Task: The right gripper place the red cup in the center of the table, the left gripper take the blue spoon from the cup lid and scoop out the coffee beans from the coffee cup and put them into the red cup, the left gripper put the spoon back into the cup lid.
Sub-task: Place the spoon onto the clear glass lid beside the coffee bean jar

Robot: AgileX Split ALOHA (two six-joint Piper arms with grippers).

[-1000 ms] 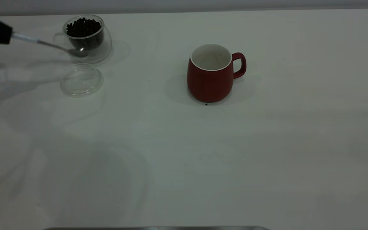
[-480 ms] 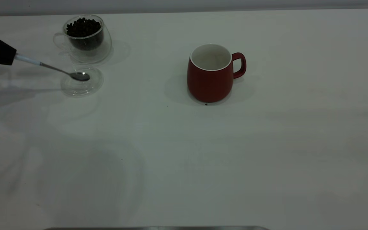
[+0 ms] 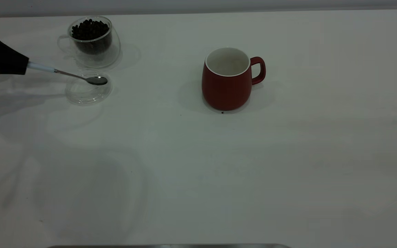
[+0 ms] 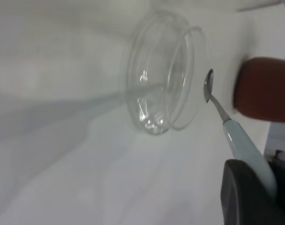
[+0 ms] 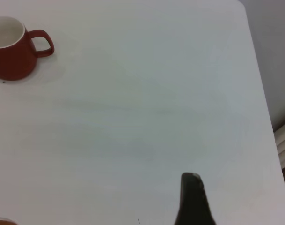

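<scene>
1. The counter (image 3: 219, 172) is big and white.
2. The red cup (image 3: 226, 79) stands in its middle.
3. My left gripper (image 3: 22, 65) has its jaws clenched on the blue spoon (image 3: 68, 74), whose bowl is over the cup lid (image 3: 87, 92).
4. My right gripper (image 5: 193, 199) waits far off; I cannot tell its jaws.

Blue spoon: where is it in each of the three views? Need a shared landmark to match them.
Exterior view: blue spoon at far left, held by the left gripper, bowl over the cup lid.
Left wrist view: blue spoon at right, running from the left gripper toward the cup lid.
Right wrist view: not in it.
Shared landmark: the red cup shows in all three.
</scene>
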